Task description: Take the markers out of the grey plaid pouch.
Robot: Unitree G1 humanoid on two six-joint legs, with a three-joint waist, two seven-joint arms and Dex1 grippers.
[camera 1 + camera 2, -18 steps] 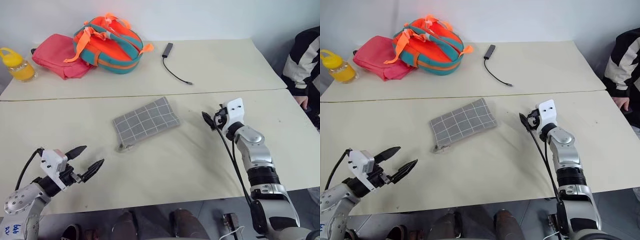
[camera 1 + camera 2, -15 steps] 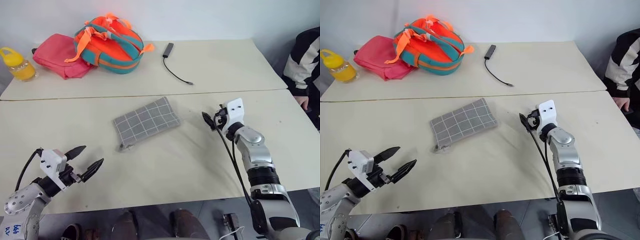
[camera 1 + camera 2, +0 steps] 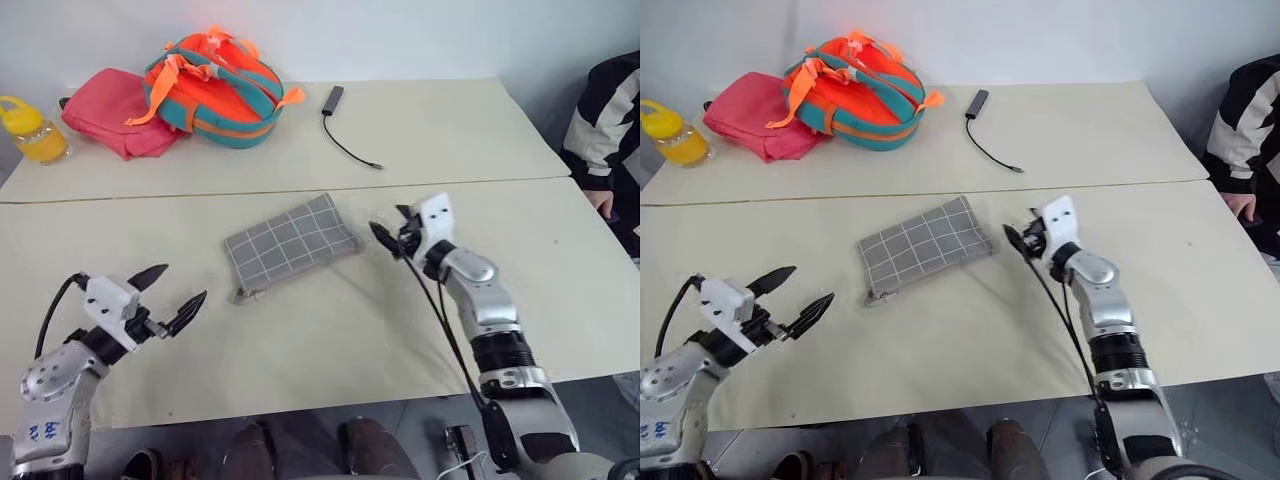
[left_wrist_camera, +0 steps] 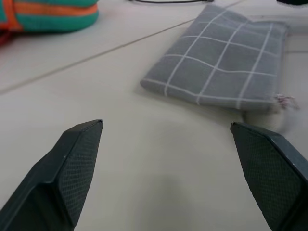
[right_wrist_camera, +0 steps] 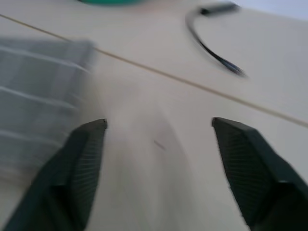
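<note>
The pouch (image 3: 291, 246) lies flat near the middle of the desk (image 3: 300, 340), and it looks closed; no markers are visible outside it. So the task is, I think, at its beginning: the pouch must be opened and both pens taken out. The right hand (image 3: 392, 233) is just beside the right end of the pouch, not touching it, its fingers spread and empty. The left hand (image 3: 168, 298) is well apart, near the desk's front edge, fingers spread wide and empty.
</note>
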